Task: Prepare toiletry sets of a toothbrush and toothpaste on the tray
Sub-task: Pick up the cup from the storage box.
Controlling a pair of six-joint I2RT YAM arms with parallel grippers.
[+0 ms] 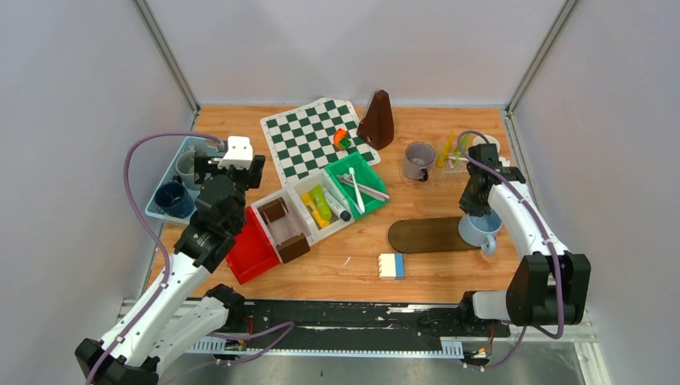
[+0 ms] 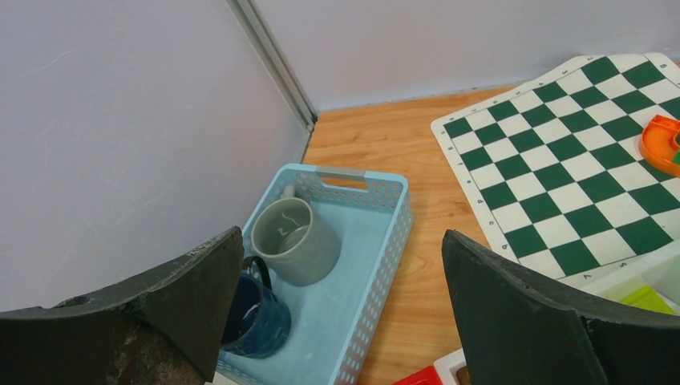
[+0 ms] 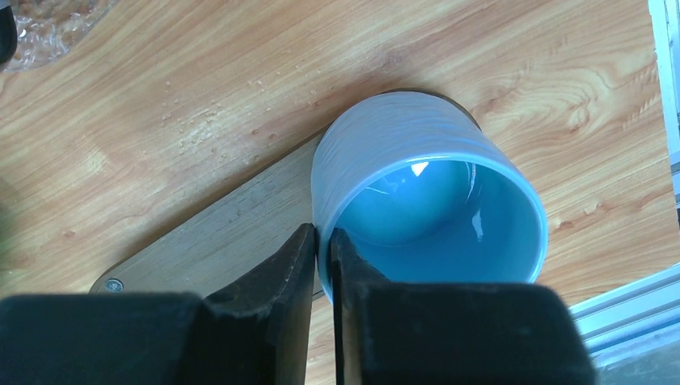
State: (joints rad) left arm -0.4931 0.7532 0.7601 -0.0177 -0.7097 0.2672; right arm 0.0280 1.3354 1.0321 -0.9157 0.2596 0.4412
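My right gripper [image 1: 479,210] [image 3: 322,233] is shut on the rim of the light blue mug [image 1: 479,231] [image 3: 425,200], one finger inside and one outside. The mug is at the right end of a dark wooden board [image 1: 425,235]. My left gripper [image 1: 215,170] [image 2: 342,237] is open and empty above the light blue tray [image 1: 164,215] [image 2: 377,241]. The tray holds a grey-green mug [image 1: 186,167] [image 2: 293,241] and a dark blue mug [image 1: 172,199] [image 2: 257,317]. A grey mug [image 1: 418,160] stands at the back. Whitish toothbrushes [image 1: 357,189] lie in the green bin. A yellow tube [image 1: 313,211] and a green tube [image 1: 322,198] lie in the white bin.
A chessboard [image 1: 313,136] with an orange piece [image 1: 340,136] lies at the back, with a brown pyramid [image 1: 377,120] beside it. A red bin [image 1: 250,250] and a bin with brown blocks [image 1: 282,223] are in the middle. A white-blue block [image 1: 391,265] lies near the front. More clutter [image 1: 451,151] sits at the back right.
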